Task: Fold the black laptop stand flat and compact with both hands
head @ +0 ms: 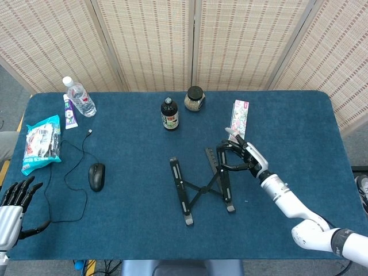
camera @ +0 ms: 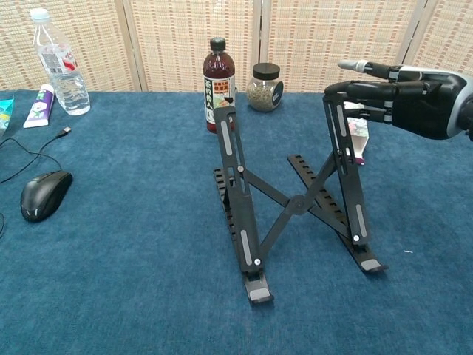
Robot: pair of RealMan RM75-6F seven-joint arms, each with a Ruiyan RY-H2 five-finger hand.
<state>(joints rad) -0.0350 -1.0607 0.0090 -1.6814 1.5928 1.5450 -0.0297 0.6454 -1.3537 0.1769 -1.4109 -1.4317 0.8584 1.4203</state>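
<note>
Two hands are yours to account for. Your right hand (camera: 414, 100) sits at the top of the right rail of the black laptop stand (head: 202, 187); in the chest view its dark fingers (camera: 362, 90) curl over the rail's upper end, touching it, though whether they truly grip cannot be told from either view. Your left hand (head: 12, 207) hangs at the counter's near left edge, fingers spread and holding nothing, well apart from the stand.

Item, task: stand, unfolded, standing mid-counter on the blue cloth; two rails raised at a slope and joined by crossed struts, its feet toward you.

Item: dark drink bottle (camera: 218, 74), upright, just behind the stand's left rail in the chest view.

Item: jar (camera: 265, 87) with a black lid, beside the bottle on its right.

Item: flat printed box (head: 238, 125), lying behind the right hand.

Item: black mouse (head: 96, 175), left of the stand, its cable (head: 79, 150) looping over the cloth.

Item: clear water bottle (head: 78, 96), far left corner, with a tube (head: 69, 111) lying beside it.

Item: teal snack packet (head: 41, 142) at the left edge.

Item: counter (head: 132, 230), covered in blue cloth; woven screens (head: 149, 40) stand behind it.
</note>
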